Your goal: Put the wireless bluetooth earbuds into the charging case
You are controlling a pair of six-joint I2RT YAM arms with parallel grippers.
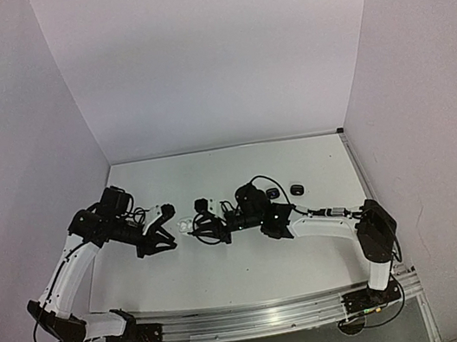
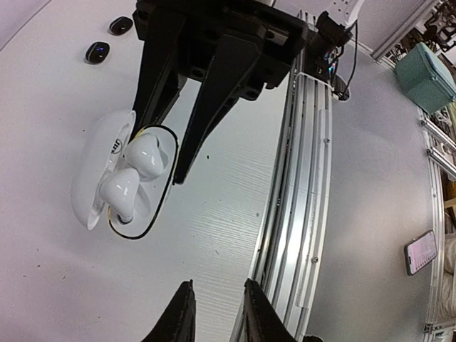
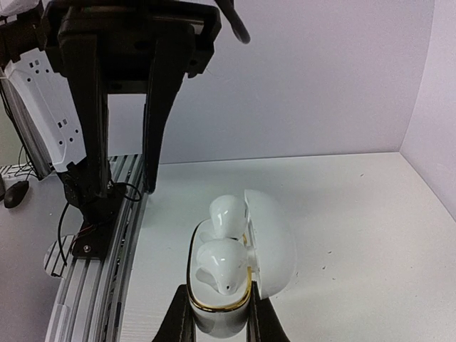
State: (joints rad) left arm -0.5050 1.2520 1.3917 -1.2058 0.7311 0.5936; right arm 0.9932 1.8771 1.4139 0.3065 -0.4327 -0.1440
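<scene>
A white charging case with a gold rim is held open above the table, its lid tipped back to the right. My right gripper is shut on the case's base, one finger on each side. Two white earbuds sit in its wells, their heads above the rim. The left wrist view shows the same case and earbuds between the right gripper's fingers. My left gripper hangs just to the case's left, jaws slightly apart with nothing between them. From above, the left gripper faces the case.
Two small black cases lie shut on the table behind the right arm; they also show as black cases in the left wrist view. An aluminium rail runs along the table's near edge. White walls enclose the back and sides.
</scene>
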